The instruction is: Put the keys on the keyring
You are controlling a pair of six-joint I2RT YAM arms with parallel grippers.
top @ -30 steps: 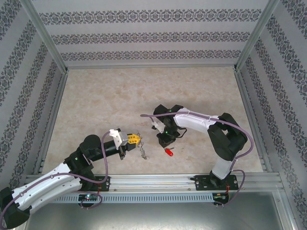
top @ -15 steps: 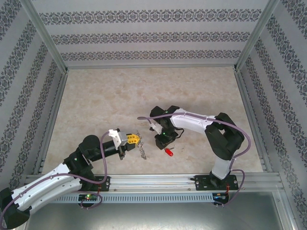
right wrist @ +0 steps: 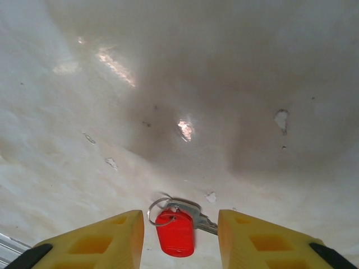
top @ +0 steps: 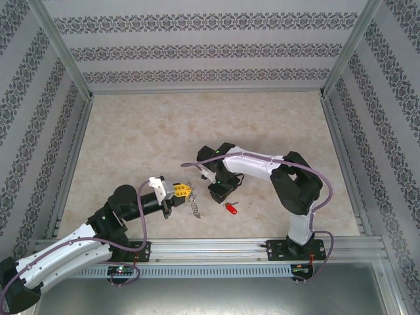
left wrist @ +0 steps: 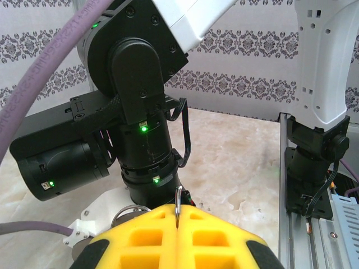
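My left gripper is shut on the keyring, whose thin metal ring stands edge-on between the yellow fingertips. In the top view the keyring's silvery chain hangs from those tips above the table. A red-headed key lies flat on the table, with a small wire ring and a silver key attached. My right gripper hovers over it, open, one finger on either side, touching nothing. In the top view the red key lies just right of the right gripper.
The right arm's black wrist stands close in front of the left gripper. An aluminium rail runs along the near table edge, and patterned walls close in the other sides. The beige tabletop stretches away behind both arms.
The right gripper's jaws have spread apart and its arm has shifted a little to the left. The red key stays on the table. The left arm has not moved.
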